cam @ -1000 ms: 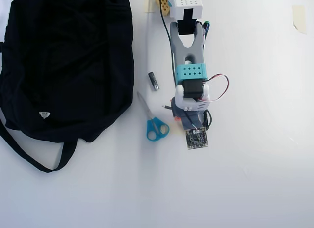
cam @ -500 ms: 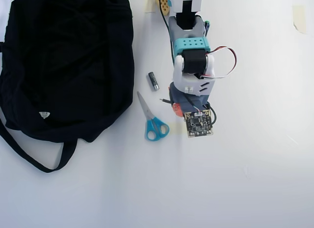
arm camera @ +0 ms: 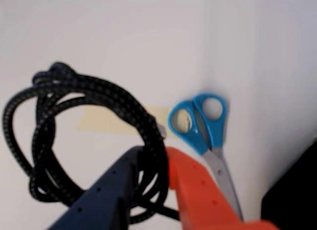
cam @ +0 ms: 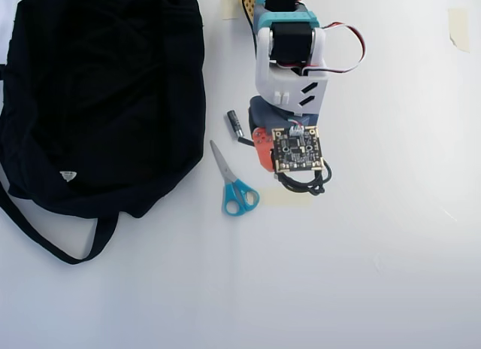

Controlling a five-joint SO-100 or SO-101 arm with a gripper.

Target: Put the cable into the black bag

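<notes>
My gripper (arm camera: 148,190) clenched on the cable (arm camera: 74,116), lifted; black bag (cam: 105,101) lies well left in overhead view.

Coiled black cable (arm camera: 89,141) pinched between fingers (arm camera: 198,190); black bag (cam: 98,101) slumped well left.

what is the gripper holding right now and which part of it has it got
The gripper is shut on the cable, pinching several strands on one side of its coiled loop between the dark and orange fingers.
</notes>
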